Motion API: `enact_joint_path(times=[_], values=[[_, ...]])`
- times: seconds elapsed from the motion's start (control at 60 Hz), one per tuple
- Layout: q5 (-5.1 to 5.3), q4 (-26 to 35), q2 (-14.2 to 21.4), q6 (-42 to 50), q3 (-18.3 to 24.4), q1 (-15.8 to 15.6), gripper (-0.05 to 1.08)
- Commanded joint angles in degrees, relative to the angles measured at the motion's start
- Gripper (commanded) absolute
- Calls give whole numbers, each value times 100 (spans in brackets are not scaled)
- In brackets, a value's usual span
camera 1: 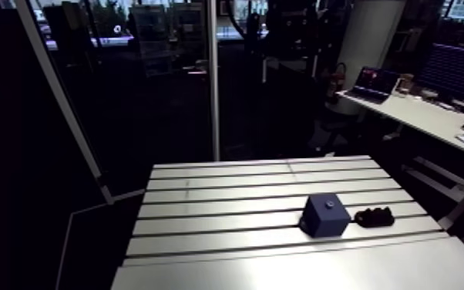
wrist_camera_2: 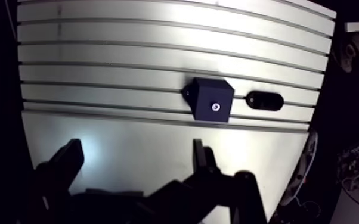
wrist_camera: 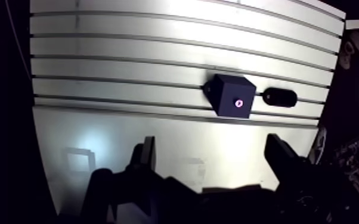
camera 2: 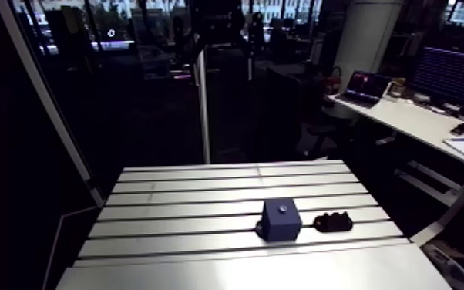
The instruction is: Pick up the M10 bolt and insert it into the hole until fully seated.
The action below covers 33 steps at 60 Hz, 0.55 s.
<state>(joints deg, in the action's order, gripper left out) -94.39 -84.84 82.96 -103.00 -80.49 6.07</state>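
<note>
On table (camera 1: 227, 193): blue block (wrist_camera: 232, 95), black holder (wrist_camera: 279, 97) just beside; bolt's axis indiscernible; jaws spread, empty.

Dim surroundings, bright table (wrist_camera: 158, 137) with one glare patch.

Dark-blue block (camera 1: 325, 215); black object (camera 1: 374, 217); silver table (camera 1: 204, 274) striped with dark slots.

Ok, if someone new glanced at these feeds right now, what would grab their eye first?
The dark blue block stands out against the pale slotted table, with a small round mark on its top face. A low black piece lies close beside it; what it is cannot be told. In the wrist view the fingers stand wide apart with nothing between them, the block ahead of them.
</note>
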Motion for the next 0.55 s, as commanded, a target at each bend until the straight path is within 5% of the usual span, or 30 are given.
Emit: enact_joint_path(times=[0.017, 0.55], values=[[-15, -3, -12, 11, 78, -9, 0], [22, -10, -48, 100, 126, 0, 0]])
